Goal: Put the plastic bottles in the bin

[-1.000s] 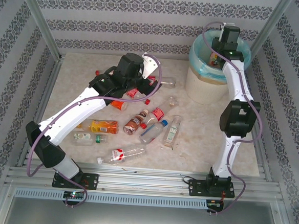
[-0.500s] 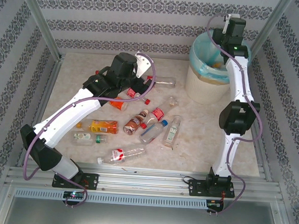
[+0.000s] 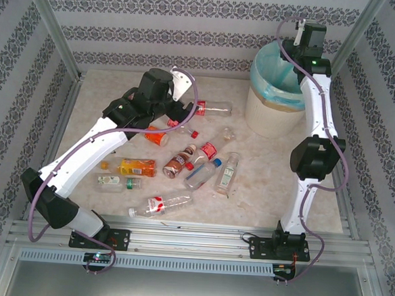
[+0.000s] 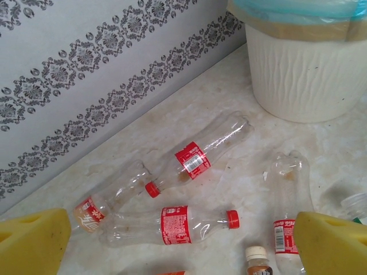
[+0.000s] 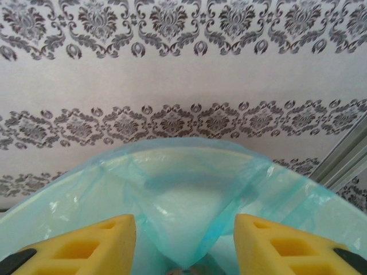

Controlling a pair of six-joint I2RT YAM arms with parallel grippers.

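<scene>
Several plastic bottles lie on the table, among them a clear red-labelled one (image 3: 210,109) near the back wall. My left gripper (image 3: 178,113) hovers over that group, open wide. In the left wrist view its yellow fingers (image 4: 31,243) straddle a clear bottle with a red label and red cap (image 4: 172,225) without touching it, and a similar bottle (image 4: 200,154) lies beyond it. The cream bin (image 3: 271,112) with its blue liner stands at the back right. My right gripper (image 3: 306,35) hangs over the bin's far rim, open, with only the liner (image 5: 183,195) between its pads.
More bottles are scattered mid-table: an orange-labelled one (image 3: 136,166), a brown one (image 3: 178,163), a blue-capped one (image 3: 201,174) and a red-labelled one (image 3: 160,203) near the front. Patterned walls and metal posts enclose the table. The bin's wall (image 4: 304,74) stands right of the left gripper.
The right gripper held a bottle over the bin, let it go and has risen towards the back wall. The left arm has shifted slightly left and back over the red-labelled bottles.
</scene>
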